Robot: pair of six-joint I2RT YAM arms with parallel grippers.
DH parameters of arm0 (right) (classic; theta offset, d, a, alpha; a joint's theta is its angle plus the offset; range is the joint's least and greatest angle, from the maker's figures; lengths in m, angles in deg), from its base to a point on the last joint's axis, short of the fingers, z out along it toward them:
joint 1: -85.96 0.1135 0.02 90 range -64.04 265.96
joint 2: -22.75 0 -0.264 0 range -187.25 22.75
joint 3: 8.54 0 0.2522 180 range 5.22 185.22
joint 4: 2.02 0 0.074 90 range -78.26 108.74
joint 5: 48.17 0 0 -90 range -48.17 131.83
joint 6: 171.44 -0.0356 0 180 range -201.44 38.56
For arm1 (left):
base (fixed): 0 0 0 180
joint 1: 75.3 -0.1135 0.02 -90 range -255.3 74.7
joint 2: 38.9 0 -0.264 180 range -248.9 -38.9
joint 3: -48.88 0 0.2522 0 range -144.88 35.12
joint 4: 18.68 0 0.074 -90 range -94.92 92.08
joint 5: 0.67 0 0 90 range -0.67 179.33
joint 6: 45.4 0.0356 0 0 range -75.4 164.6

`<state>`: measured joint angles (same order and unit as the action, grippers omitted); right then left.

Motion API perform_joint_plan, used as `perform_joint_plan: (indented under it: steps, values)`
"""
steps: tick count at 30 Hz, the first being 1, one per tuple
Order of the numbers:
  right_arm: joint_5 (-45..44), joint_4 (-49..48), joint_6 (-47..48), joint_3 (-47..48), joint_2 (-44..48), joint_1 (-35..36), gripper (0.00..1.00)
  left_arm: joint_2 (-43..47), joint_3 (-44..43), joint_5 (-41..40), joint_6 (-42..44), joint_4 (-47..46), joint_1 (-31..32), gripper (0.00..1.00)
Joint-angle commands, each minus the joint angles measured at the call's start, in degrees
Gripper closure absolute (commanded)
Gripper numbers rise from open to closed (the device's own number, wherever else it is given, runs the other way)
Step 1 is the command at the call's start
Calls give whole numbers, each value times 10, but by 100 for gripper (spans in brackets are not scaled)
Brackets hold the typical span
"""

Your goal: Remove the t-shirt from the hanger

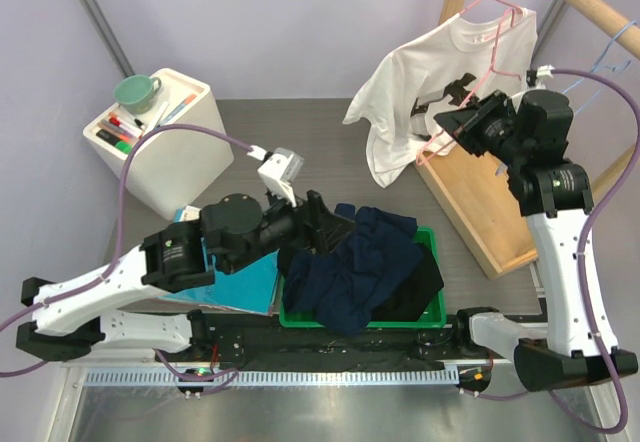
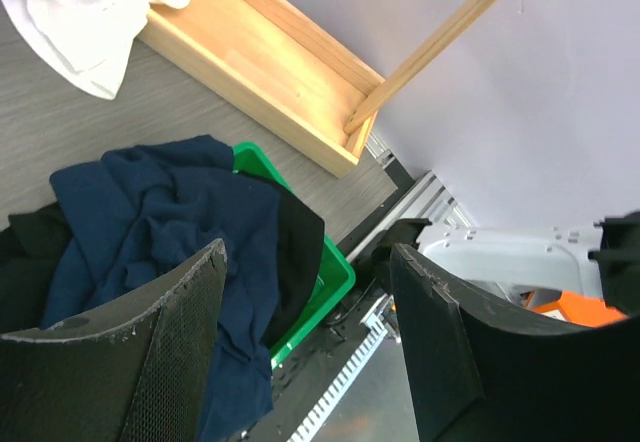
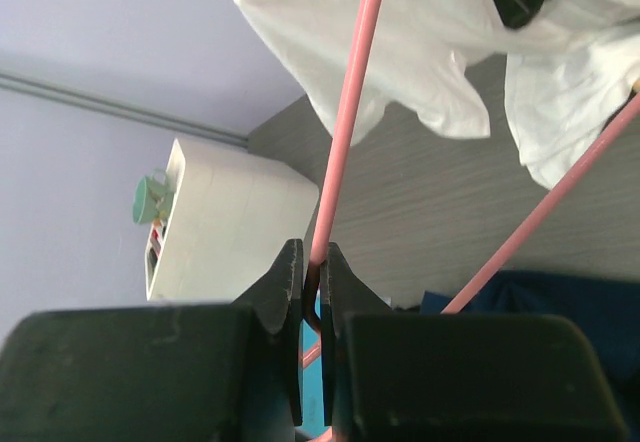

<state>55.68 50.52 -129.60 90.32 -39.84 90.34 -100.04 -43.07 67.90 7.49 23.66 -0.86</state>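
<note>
a: where is the t-shirt (image 1: 415, 77)?
b: in the green bin, above the counter (image 1: 300, 122) — already off.
a: and the pincers?
b: right pincer (image 3: 314, 267) clamped on the hanger's wire; left pincer (image 2: 305, 282) wide apart, empty — hanging the empty hanger back up remains.

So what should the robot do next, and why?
Probably keep the left arm, jaws open above the green plastic bin, where it is and hang the empty hanger on the wooden rail: the right arm has its jaws shut on the thin pink wire hanger, carrying it.
</note>
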Motion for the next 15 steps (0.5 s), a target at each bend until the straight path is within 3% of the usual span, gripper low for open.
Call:
perform_joint_plan:
  steps: [1, 11, 15]
  values:
    - [-63, -60, 7, 94, -44, 2, 99, 41, 42, -15, -36, -19, -3, 33]
    - [-176, -64, 11, 198, -116, -8, 99, 58, 51, -24, -42, 9, -3, 33]
    - [-175, -63, -4, 203, -124, -36, 99, 52, 45, -21, -43, 13, -3, 32]
